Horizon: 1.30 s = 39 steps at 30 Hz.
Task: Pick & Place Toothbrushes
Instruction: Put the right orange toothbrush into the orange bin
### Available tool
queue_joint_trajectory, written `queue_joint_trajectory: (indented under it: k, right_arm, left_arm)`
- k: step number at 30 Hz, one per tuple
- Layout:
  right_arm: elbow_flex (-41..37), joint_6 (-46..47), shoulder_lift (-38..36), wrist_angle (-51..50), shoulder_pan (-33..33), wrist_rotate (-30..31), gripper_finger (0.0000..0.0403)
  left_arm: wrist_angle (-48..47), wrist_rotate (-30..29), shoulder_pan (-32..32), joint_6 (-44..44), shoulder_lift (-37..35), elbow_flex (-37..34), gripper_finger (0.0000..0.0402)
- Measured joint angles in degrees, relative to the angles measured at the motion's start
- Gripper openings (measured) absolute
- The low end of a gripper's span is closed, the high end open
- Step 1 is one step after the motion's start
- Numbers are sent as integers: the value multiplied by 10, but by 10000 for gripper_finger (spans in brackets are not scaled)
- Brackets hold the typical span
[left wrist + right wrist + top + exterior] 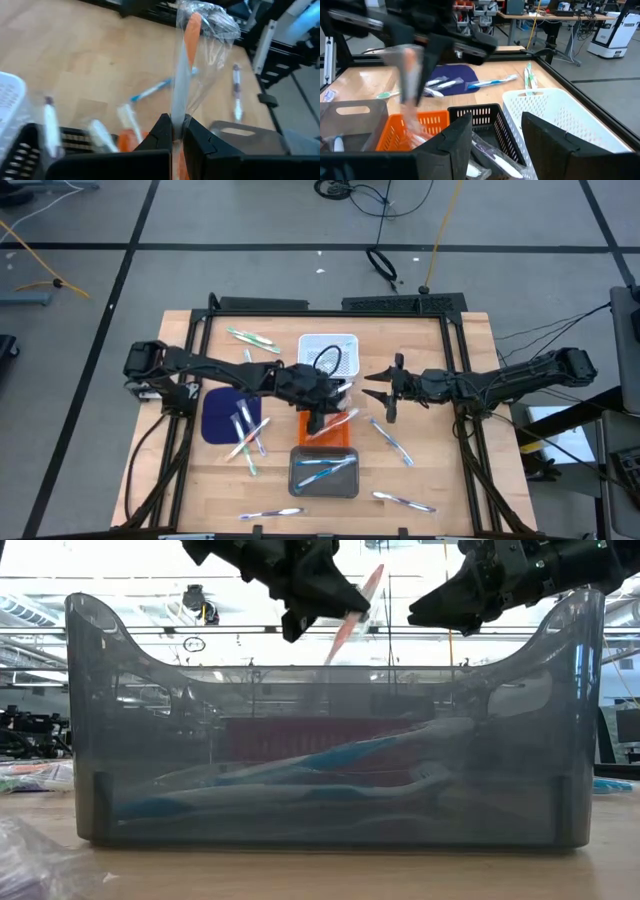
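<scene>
A smoky translucent plastic tray (330,720) holding blue-handled toothbrushes (300,780) stands nearest, above it the left gripper (177,131) clenched on an orange-accented wrapped toothbrush (185,65) over the orange basket (330,427), and the right gripper (495,132) released just beside.

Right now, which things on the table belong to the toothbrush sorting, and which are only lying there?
For the job:
- orange toothbrush, wrapped, gripped in left pincer
- right pincer, open
- loose toothbrushes
- grey tray, orange basket, black basket, white basket

Just lying about:
- dark blue mat
</scene>
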Motion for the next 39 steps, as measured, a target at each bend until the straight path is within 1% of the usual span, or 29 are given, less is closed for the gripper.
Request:
queue_joint_trajectory:
  k: [8, 12, 18, 27, 29, 35, 39]
  right_arm:
    - [0, 0, 0, -1, 0, 0, 160]
    - [0, 0, 0, -1, 0, 0, 161]
    - [0, 0, 0, -1, 0, -1, 158]
    - [0, 0, 0, -9, 0, -1, 159]
    - [0, 0, 0, -9, 0, -1, 158]
    - [0, 1, 0, -15, 0, -1, 161]
    - [0, 27, 0, -34, 0, -2, 160]
  left_arm:
    - [-34, -2, -25, -28, 0, 0, 7]
    - [-52, -19, -33, -43, 0, 0, 7]
    - [-66, -35, -36, -57, 0, 0, 10]
    - [-79, -36, -36, -62, 3, 0, 8]
    - [-79, -36, -36, -73, 8, 0, 17]
    - [-86, -47, -36, -72, 15, 0, 63]
    - [-87, -59, -36, -76, 16, 0, 85]
